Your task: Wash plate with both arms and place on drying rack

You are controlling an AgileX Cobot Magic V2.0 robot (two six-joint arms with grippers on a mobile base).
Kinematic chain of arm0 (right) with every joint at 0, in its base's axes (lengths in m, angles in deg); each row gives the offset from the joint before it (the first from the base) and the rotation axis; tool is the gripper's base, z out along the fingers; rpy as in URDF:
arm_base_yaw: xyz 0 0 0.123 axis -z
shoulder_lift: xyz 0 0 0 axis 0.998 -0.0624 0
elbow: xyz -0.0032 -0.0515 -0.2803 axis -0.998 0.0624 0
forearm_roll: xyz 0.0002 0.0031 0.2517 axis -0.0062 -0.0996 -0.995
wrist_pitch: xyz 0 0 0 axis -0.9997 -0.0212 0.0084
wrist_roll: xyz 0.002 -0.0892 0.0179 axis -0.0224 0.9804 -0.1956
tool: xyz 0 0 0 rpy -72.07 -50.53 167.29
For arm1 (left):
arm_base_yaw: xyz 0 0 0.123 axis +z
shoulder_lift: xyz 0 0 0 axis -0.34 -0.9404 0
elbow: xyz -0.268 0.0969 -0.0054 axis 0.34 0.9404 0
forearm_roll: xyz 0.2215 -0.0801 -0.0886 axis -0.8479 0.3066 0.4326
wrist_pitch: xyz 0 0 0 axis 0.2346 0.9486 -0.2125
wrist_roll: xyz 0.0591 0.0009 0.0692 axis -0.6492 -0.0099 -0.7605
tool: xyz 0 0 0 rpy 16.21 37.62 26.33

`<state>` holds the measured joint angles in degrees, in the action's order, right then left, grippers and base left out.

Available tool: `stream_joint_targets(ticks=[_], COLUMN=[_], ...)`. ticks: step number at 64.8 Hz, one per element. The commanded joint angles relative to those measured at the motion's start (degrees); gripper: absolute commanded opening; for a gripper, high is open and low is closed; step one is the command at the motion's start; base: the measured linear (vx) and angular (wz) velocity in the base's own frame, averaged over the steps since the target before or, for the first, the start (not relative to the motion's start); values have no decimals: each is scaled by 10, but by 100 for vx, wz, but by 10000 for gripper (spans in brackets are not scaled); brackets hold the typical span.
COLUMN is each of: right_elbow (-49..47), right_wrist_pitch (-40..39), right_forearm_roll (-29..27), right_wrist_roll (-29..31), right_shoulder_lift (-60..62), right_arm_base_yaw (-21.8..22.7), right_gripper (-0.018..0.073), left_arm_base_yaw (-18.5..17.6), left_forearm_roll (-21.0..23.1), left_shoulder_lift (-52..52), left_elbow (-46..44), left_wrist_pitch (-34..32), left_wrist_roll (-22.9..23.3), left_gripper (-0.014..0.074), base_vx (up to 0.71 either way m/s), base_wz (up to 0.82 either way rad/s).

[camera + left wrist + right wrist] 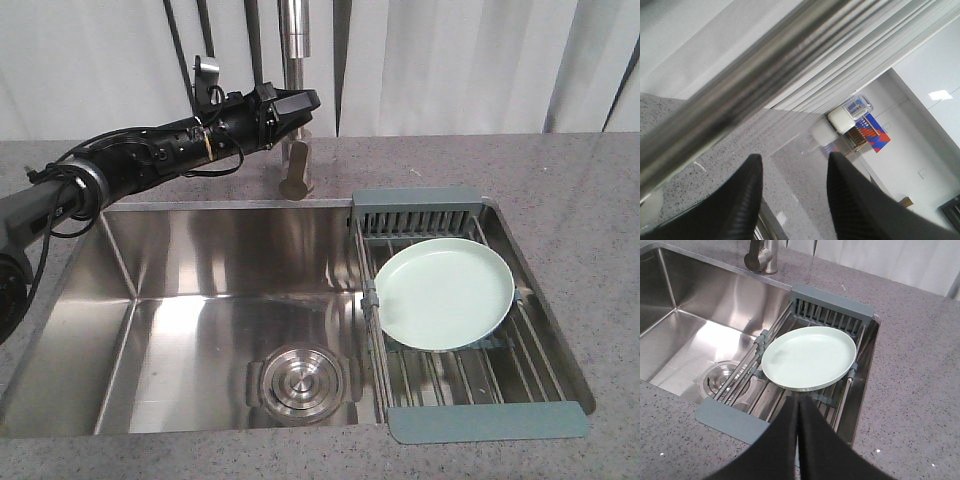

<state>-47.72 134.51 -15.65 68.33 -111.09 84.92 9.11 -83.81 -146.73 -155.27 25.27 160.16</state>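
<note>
The pale mint-green plate (445,292) (810,357) lies flat on the drying rack (485,422) (726,418), which spans the right end of the sink. My left arm reaches in from the left; its gripper (306,103) (792,162) is open, level with the faucet's steel pipe (755,75), and nothing sits between its fingers. In the right wrist view my right gripper (798,400) is shut and empty, held high and well back in front of the rack, pointing toward it. The right arm is out of the front view.
The steel sink basin (200,300) has a round drain (297,380) (720,379) at its floor. The faucet (296,60) rises behind the sink, with its base (761,257) on the speckled grey counter (580,190). A white curtain hangs behind.
</note>
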Motion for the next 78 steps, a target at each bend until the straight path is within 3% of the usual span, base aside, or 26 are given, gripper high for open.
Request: stream_joint_targets(ticks=[1,20,28,36,50,62,72,78], right_elbow=[-14,-14,-14,-14,-14,-14,-14,-14], right_wrist_pitch=[-33,-33,-34,-36,-76,-128,-145,-145], right_forearm_roll=[-8,2,7,13,16,16,15,15], right_wrist_roll=[1,1,1,1,2,1,1,1], right_shoulder_lift=[-4,-4,-4,-4,-4,-5,-6,-6], right_arm_base_yaw=[4,4,4,4,4,4,4,4], right_gripper=[-6,-6,-6,-6,-6,-6,-6,-6], left_arm_base_yaw=[6,47,74,100,117,121,128,133], left_forearm_roll=[39,39,39,40,-10,-109,-249,-305], left_shoulder_lift=[40,41,41,43,107,193,276,321], left_elbow=[-17,-17,-17,-17,-17,-17,-17,-13], left_wrist_pitch=[-29,-113,-183,-276,-274,-274,-274,-274], left_wrist_roll=[1,1,1,1,1,1,1,1], left_gripper=[307,305,274,190,-1,-8,-8,-8], base_vx=[0,0,0,0,0,0,0,0], base_wz=[0,0,0,0,0,0,0,0])
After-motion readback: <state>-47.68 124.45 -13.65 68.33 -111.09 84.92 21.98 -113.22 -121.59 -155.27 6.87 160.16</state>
